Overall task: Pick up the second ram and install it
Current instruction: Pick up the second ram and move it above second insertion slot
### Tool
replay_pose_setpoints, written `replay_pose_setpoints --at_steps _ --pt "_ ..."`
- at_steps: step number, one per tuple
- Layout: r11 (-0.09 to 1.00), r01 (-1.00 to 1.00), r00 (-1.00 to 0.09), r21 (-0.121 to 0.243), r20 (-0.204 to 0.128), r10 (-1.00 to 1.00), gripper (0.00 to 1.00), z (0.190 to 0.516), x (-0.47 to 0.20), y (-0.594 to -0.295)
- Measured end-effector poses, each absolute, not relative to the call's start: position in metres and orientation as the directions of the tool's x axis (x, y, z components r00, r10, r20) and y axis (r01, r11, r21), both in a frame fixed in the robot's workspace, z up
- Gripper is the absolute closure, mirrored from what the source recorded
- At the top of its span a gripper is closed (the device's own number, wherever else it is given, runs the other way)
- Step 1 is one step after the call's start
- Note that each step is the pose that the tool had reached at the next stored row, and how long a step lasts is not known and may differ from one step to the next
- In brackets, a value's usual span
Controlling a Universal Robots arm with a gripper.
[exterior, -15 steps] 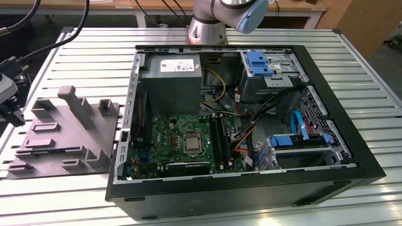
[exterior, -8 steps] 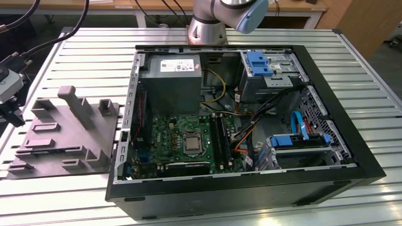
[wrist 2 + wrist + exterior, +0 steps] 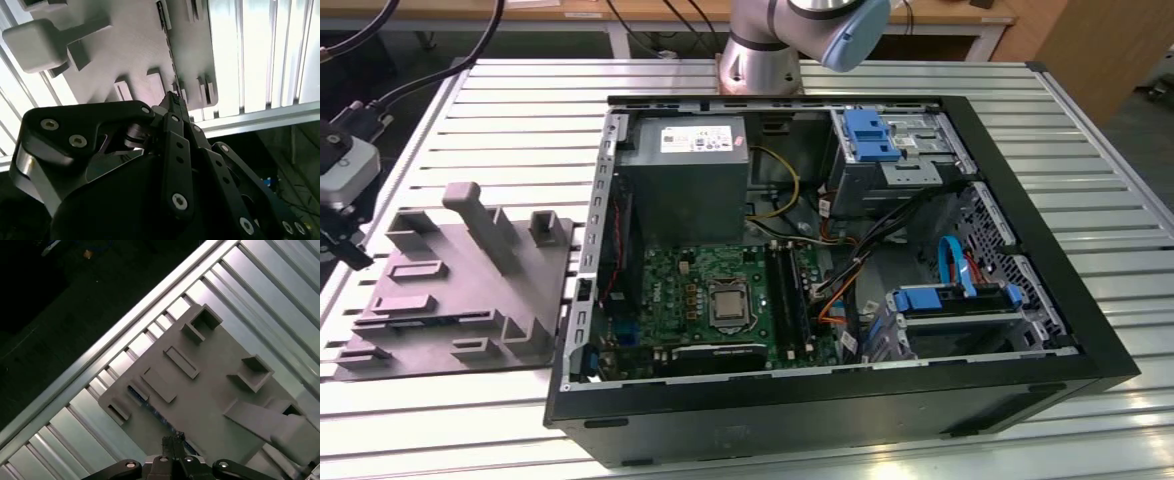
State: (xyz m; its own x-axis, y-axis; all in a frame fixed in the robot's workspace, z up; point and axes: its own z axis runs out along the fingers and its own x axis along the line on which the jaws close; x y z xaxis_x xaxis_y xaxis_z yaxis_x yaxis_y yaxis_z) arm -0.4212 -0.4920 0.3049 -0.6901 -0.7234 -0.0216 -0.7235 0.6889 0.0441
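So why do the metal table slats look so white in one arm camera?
Glare: in the second wrist view the table slats burn out to white while the gripper looks dark; in the first wrist view they gleam softer beside the grey tray; the exterior view is evenly lit.

exterior view above case (image 3: 854,412) and tray (image 3: 460,295), both wrist views near tray

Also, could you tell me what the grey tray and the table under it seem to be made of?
The grey tray looks like moulded or printed plastic: an even matte grey, with blocky raised ribs and pockets and no glare. The table seems to be metal, probably aluminium: long ribbed slats with a pale silvery sheen that catches the light.
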Motion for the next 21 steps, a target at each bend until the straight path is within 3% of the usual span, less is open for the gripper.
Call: replay_pose_setpoints --at_steps 21 --pt "0.373 -0.927 -0.374 0.044 -0.022 -0.927 0.9 0.3004 -0.4212 -0.492"
